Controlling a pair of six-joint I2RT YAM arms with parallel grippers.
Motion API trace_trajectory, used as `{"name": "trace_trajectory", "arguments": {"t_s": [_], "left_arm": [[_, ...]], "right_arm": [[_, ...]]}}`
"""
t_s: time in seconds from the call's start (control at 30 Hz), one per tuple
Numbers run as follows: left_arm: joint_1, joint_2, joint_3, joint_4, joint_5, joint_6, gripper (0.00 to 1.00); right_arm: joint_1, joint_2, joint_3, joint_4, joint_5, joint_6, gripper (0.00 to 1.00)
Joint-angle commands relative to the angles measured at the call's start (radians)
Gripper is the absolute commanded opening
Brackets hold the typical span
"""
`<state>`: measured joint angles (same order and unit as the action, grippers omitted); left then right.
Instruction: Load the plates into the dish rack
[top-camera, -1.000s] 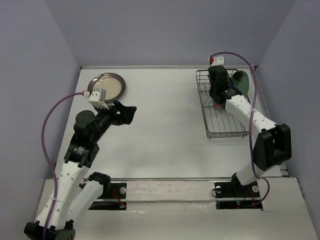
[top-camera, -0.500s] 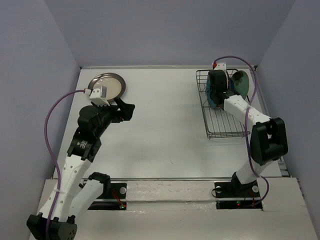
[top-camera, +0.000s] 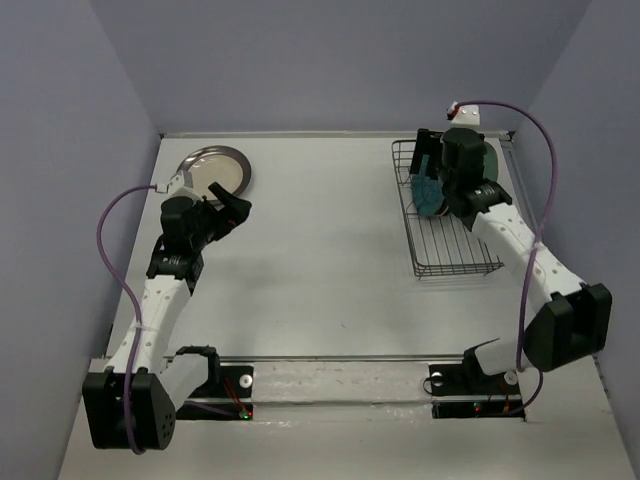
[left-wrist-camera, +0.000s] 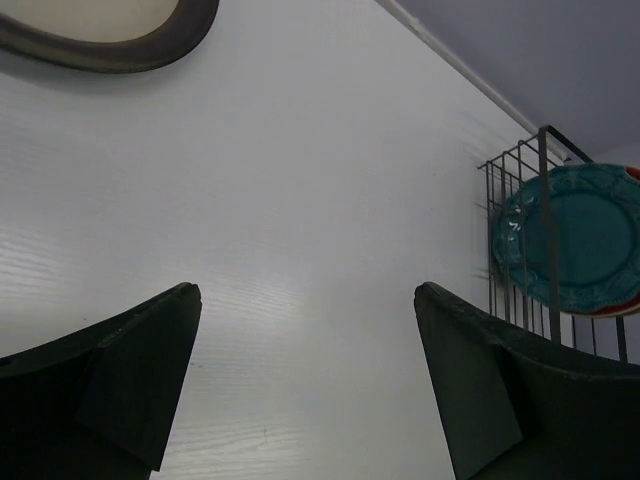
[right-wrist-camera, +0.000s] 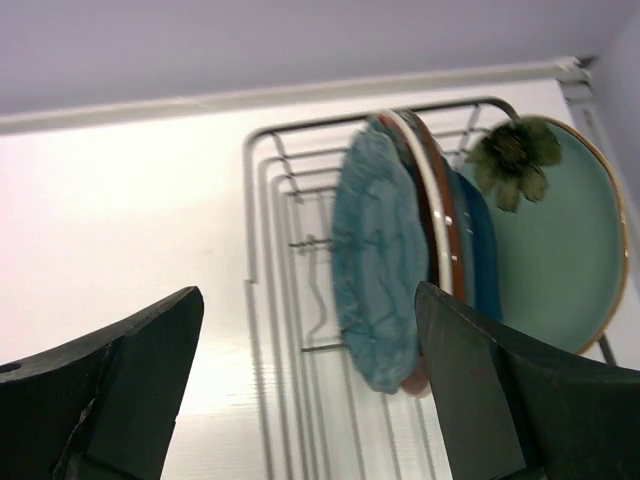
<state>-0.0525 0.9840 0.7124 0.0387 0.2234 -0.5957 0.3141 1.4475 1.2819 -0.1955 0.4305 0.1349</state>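
Lavender walls close round a white table (top-camera: 330, 250) on three sides. At its far right stands the dish rack (top-camera: 455, 255), a grey wire basket with plates packed on edge at its far end. The scalloped teal plate (right-wrist-camera: 375, 270) is the outermost of the stack. The red floral plate (right-wrist-camera: 432, 200) is pressed just behind it, and a dark blue plate (right-wrist-camera: 482, 255) shows only as a narrow edge after that. The pale mint plate (right-wrist-camera: 560, 260), with its flower at the top, leans at the back. I cannot tell how many plates sit between the red one and the mint one.

Well apart from the rack, at the far left corner of the table, the cream plate (top-camera: 225, 165) with the dark rim lies flat.

My left gripper (left-wrist-camera: 305, 290) hovers just on the near side of that plate. Its fingers are spread wide with only bare table between them, and the plate's rim lies beyond the tips. My right gripper (right-wrist-camera: 308, 292) hangs over the rack by the stacked plates. Its fingers are also wide apart and hold nothing, and the teal plate sits between them.
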Motion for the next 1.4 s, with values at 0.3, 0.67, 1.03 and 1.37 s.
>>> {"name": "trace_trajectory", "arguments": {"t_s": [0.3,0.67,1.03,1.37], "left_arm": [[0.1,0.28,-0.024,0.251,-0.266,-0.321,0.99],[0.256,0.617,0.08,0.406,-0.228,-0.403,0.96],[0.264,0.984,0.3,0.516,-0.144,-0.469,0.77],[0.27,1.033,0.259,0.671,-0.075,-0.523,0.06]], "right_arm": [[0.161,-0.381,-0.208,0.109,-0.423,0.202,0.94],[0.18,-0.535,-0.434,0.18,-0.599,0.298,0.94],[0.2,-0.518,-0.544,0.251,-0.602,0.338,0.94],[0.2,-0.48,-0.533,0.255,-0.575,0.338,0.94]]}}
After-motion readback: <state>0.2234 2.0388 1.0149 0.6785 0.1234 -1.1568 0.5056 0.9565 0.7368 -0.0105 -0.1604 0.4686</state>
